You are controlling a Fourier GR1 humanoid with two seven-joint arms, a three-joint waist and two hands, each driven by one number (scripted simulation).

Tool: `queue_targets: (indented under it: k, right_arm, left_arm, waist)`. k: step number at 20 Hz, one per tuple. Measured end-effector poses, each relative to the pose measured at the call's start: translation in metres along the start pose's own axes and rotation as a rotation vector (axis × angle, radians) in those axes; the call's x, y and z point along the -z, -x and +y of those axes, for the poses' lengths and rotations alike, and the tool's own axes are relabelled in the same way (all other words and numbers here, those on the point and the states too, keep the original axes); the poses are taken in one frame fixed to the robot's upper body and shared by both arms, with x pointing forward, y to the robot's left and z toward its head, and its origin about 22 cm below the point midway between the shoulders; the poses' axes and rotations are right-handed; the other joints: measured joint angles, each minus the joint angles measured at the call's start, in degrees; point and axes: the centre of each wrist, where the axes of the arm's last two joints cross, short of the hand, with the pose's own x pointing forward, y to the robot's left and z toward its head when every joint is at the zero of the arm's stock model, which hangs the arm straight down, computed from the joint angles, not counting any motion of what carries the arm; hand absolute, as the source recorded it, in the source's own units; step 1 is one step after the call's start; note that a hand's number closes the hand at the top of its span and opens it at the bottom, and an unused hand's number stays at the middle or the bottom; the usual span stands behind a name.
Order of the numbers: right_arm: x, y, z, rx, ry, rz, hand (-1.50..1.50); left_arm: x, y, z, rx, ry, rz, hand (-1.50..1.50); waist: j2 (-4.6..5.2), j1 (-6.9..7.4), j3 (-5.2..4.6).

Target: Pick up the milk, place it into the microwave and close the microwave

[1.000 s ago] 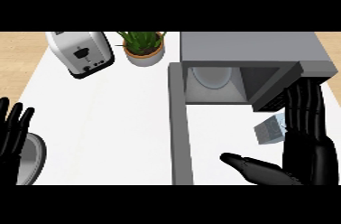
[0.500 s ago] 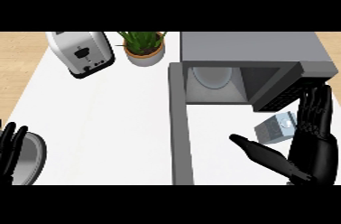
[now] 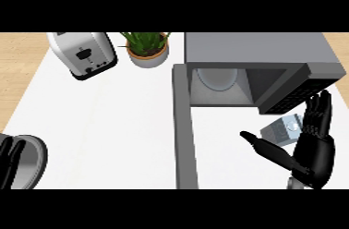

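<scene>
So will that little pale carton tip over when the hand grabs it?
Possibly. The small pale blue-grey milk carton stands upright, so a nudge might topple it. Its flat sides probably won't roll. The open black right hand stands beside it, not yet gripping.

One microwave (image 3: 255,50) is sitting on the counter (image 3: 102,131) with its one door (image 3: 185,131) hanging open, and one white turntable plate (image 3: 218,78) is showing inside it. One milk carton (image 3: 283,130) is standing near the front of the microwave. One toaster (image 3: 81,55) is standing at the back, and one potted plant (image 3: 147,48) is standing beside it. One grey round dish (image 3: 31,161) is showing partly at the left edge. Two black hands are appearing: one right hand (image 3: 315,152) and one left hand (image 3: 8,161).
</scene>
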Motion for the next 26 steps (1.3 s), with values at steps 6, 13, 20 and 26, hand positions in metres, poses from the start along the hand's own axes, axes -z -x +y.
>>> queue_targets:
  k: [6, 13, 20, 26]
  right_arm:
    - [0.003, 0.024, -0.015, -0.059, 0.030, 0.025, -1.50]
    - [0.001, 0.049, -0.054, -0.101, 0.051, 0.047, -1.50]
    - [-0.002, 0.081, -0.072, -0.114, 0.014, 0.095, -1.50]
    - [-0.005, 0.104, -0.089, -0.118, 0.001, 0.132, -1.50]
  left_arm:
    - [-0.007, -0.006, -0.003, 0.003, 0.003, -0.002, -1.50]
    - [-0.011, -0.008, -0.001, 0.007, 0.005, 0.006, -1.50]
    - [-0.010, 0.001, 0.004, 0.011, -0.002, -0.003, -1.50]
    - [-0.018, -0.009, -0.003, 0.006, 0.000, 0.001, -1.50]
  waist:
    - [0.01, 0.01, 0.01]
    - [0.00, -0.09, 0.01]
    - [0.01, -0.05, 0.00]
    - [0.01, 0.03, 0.01]
